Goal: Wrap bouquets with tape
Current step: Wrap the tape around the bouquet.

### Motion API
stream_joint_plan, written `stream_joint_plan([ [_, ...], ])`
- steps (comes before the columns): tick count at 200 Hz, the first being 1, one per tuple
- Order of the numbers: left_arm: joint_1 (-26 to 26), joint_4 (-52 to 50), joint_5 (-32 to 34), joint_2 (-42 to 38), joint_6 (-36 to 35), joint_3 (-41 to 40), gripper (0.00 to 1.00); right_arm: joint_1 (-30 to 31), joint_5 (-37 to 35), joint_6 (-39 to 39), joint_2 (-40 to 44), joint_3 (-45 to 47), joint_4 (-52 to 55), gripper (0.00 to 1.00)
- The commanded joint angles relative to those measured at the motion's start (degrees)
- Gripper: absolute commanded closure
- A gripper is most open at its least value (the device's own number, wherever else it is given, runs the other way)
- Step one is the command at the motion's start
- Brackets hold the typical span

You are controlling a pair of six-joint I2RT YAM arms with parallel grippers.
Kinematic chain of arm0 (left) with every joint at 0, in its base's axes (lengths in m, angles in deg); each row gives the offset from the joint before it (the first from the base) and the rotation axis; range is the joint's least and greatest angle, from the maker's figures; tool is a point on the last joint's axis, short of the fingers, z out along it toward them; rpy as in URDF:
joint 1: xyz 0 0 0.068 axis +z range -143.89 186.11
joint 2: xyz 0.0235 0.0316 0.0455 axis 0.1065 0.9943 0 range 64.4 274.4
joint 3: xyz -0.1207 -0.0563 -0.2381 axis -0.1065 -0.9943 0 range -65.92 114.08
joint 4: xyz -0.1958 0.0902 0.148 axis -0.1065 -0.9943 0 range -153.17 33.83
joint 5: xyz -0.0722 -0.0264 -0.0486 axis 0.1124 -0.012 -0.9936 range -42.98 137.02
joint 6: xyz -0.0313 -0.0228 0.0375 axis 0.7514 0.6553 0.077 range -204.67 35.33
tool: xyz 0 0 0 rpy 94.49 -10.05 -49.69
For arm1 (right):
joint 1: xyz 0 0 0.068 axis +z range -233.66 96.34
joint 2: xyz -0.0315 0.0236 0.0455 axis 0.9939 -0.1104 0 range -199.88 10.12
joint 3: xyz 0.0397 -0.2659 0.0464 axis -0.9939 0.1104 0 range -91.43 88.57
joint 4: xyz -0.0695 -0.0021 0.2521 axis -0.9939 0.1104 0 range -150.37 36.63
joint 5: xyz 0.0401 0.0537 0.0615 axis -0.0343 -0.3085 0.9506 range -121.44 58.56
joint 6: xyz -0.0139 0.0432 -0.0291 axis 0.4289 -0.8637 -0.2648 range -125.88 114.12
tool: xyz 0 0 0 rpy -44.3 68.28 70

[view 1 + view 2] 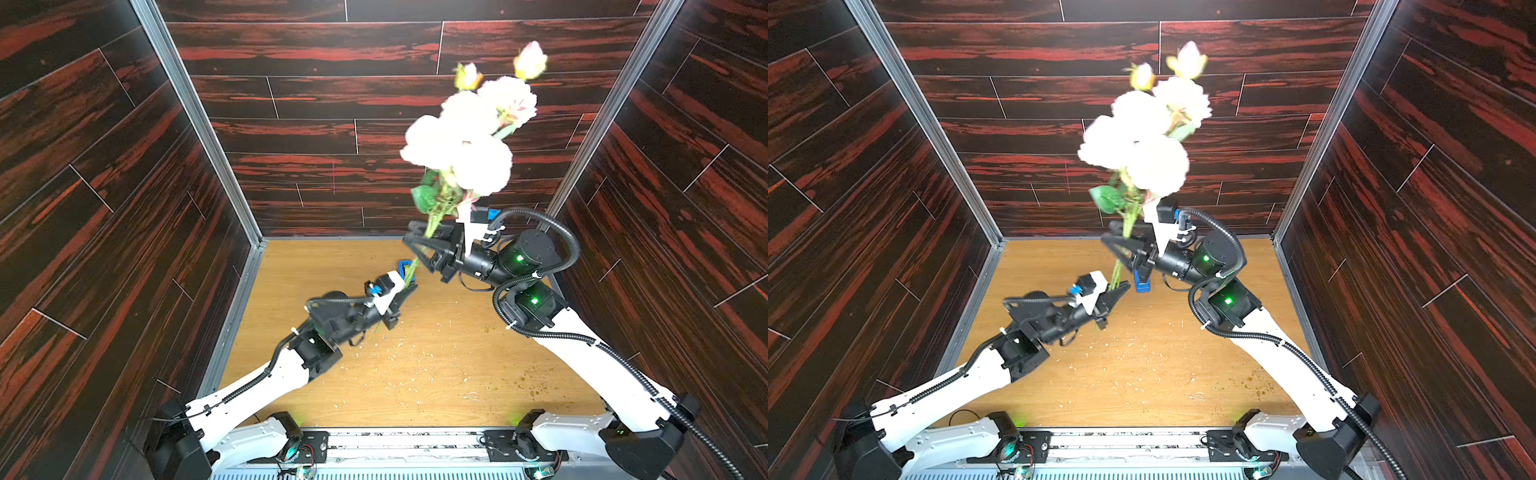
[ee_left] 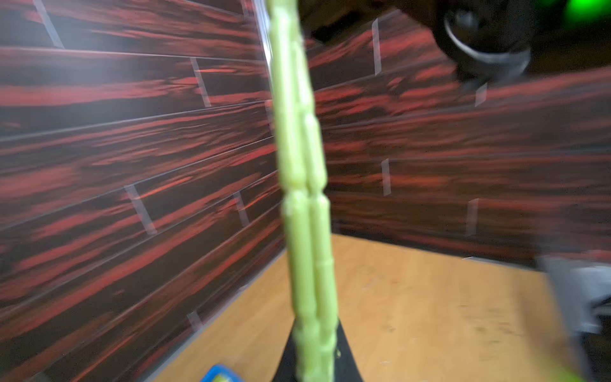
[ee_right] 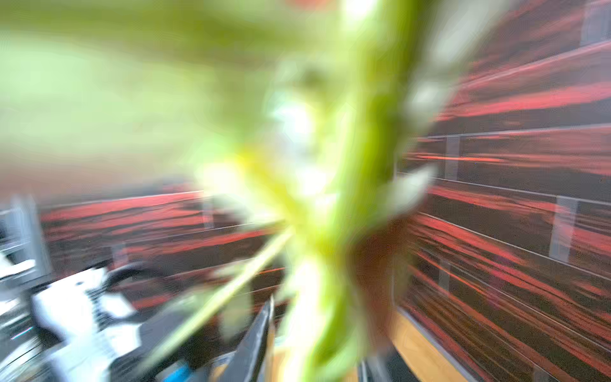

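The bouquet (image 1: 461,141) (image 1: 1138,145) stands upright in the air at the back right, with pale blooms and two buds on top and green leaves below. Its green stems (image 2: 304,198) run down into my left gripper (image 1: 409,286) (image 1: 1121,289) (image 2: 314,334), which is shut on their lower end. Higher up, my right gripper (image 1: 415,241) (image 1: 1113,243) (image 3: 317,347) is open, its jaws apart on either side of the blurred stems (image 3: 347,231). The tape sits in a blue dispenser (image 1: 405,268) (image 1: 1142,284) (image 2: 220,375) on the table under the two grippers.
The wooden tabletop (image 1: 415,374) is strewn with small pale and green scraps. Dark red-streaked walls (image 1: 104,208) close in the left, back and right sides, with metal corner posts (image 1: 199,124). Both arm bases sit at the front edge.
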Motion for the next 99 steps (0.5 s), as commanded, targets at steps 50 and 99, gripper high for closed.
stream_joint_plan([
  [50,-6.1,6.1,34.5,4.2,-20.4,2.3,1.0,0.4,-15.4,-4.8,-4.4,-1.3,2.7,0.85],
  [99,-6.5,6.5,41.0,6.1,-16.7,3.8,0.61,0.9,-10.9,-5.3,-6.0,-1.3,-0.9,1.0],
])
